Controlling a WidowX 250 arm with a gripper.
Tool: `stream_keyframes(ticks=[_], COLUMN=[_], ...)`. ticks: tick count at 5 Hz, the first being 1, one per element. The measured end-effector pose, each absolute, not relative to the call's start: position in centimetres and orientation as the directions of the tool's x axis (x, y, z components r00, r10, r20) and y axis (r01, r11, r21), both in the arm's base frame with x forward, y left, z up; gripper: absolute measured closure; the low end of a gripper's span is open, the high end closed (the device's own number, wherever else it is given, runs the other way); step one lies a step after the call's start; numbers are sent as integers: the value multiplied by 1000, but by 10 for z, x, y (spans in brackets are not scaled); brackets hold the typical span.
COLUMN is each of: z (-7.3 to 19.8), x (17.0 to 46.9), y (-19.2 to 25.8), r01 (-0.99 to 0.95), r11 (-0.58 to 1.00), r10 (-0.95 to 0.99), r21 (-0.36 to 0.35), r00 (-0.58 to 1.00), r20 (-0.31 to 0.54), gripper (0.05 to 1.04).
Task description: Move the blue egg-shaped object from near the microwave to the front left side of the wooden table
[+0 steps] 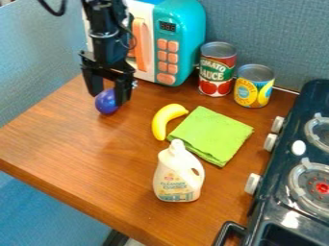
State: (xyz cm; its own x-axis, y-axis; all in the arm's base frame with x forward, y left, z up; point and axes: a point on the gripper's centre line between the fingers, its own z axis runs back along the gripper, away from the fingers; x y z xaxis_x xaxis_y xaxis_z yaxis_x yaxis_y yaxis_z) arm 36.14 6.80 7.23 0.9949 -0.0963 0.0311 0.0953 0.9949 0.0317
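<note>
One glossy purple ball (106,102) is right beneath the black gripper (108,94), perhaps steadied against rolling, though I cannot tell whether it's pinched.

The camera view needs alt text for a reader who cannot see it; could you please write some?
A black robot hand hangs over a wooden table at a blue ball, near a toy microwave; nearby are a banana, green cloth, white bottle, two cans and a toy stove.
</note>
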Motion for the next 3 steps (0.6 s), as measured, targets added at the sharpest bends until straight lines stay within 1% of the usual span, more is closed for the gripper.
stream_keyframes(ticks=[2,3], z=[60,61], x=[379,378], y=[74,76], r01=[70,58], r11=[992,990], r10=[-58,-42], r21=[104,126], r00=[992,992], r20=[-110,-121], gripper=[83,83])
